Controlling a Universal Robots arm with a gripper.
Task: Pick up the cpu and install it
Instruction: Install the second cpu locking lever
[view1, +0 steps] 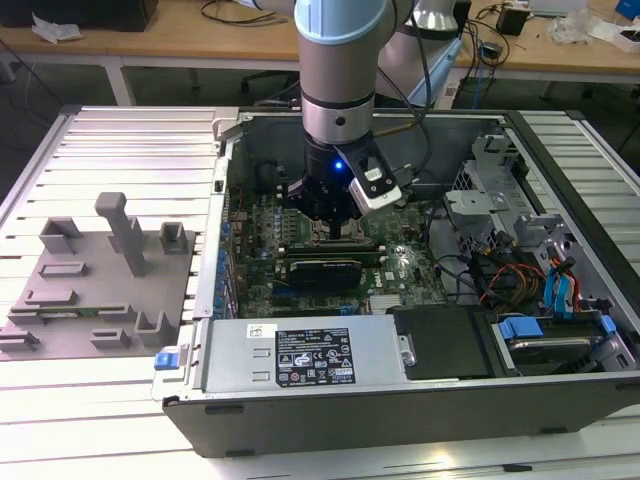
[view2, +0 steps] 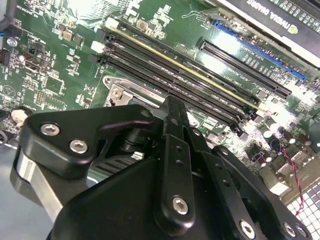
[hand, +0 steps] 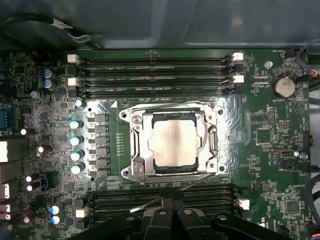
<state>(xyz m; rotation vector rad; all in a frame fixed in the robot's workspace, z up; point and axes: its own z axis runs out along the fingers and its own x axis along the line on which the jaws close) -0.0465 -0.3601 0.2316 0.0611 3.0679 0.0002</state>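
With the cpu (hand: 173, 144) already seated in the socket frame (hand: 172, 145) just ahead of the tool (hand: 168, 210), installation looks nearly complete; the tool is closed.

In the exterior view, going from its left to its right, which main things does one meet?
Grey fixture plate with its posts → claw over the motherboard inside the open computer case → drive bay with blue tabs.
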